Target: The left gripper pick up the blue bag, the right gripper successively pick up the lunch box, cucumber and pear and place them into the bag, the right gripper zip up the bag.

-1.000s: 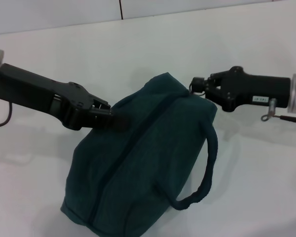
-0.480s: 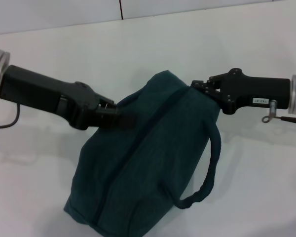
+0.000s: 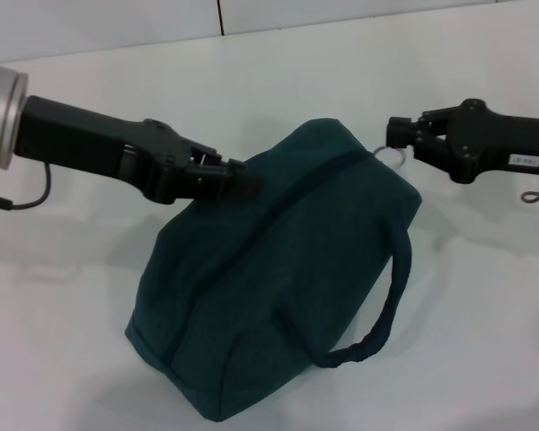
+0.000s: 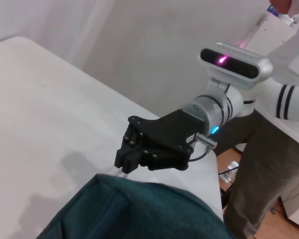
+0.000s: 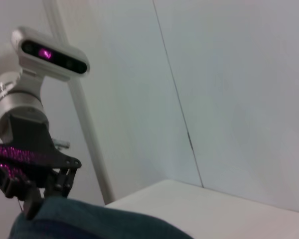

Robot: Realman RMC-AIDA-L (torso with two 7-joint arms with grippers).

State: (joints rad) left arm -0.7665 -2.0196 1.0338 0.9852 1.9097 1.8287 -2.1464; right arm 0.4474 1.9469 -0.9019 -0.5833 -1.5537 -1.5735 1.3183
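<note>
- Judging by the zipper line running shut across the top of the dark teal fabric lunch bag [image 3: 278, 269], the task looks close to its end; lunch box, cucumber and pear are nowhere in sight, so presumably they are inside, though that cannot be checked.
- The black two-finger left gripper [image 3: 236, 177], on its arm with the silver cylinder end, has its jaws clenched on the bag's upper edge on the side toward the desk's left edge, holding that side up.
- The black right gripper [image 3: 398, 133], on the arm bearing a white label, sits at the bag's far end; its jaws look pinched on the metal ring zipper pull [image 3: 388, 154], which hangs just beneath them.
- What seems left: letting go of the pull and of the bag.
- The bag is bulging and tilted, its low end toward the desk's [image 3: 485, 323] near edge, one loop handle [image 3: 388, 301] drooping on the side toward the right edge.
</note>
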